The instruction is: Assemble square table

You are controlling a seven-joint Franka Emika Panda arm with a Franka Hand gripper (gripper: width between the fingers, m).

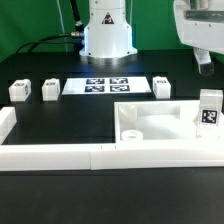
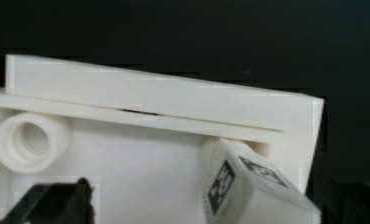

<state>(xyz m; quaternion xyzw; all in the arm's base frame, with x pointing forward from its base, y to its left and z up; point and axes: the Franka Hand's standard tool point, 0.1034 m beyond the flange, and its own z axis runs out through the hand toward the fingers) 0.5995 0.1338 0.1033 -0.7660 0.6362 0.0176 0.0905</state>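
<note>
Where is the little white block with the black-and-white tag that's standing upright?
In the exterior view, the upright leg stands at the tabletop's corner on that view's right. The marker board lies farther back, toward that view's left.

White square tabletop [image 1: 170, 128] lies flat, raised rim up, one round corner hole [image 1: 133, 132] showing. A tagged upright leg [image 1: 209, 108] stands at its corner on the exterior view's right. Beyond it, apart, rest the leftmost leg [image 1: 20, 91], second leg [image 1: 50, 90] and third leg [image 1: 163, 86].

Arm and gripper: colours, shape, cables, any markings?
Arm base: white, rounded shell, with a black cable running off beside it. Gripper: pale white-grey body and dark fingers, blurred in the wrist view. There's a warning triangle on the arm base.
</note>
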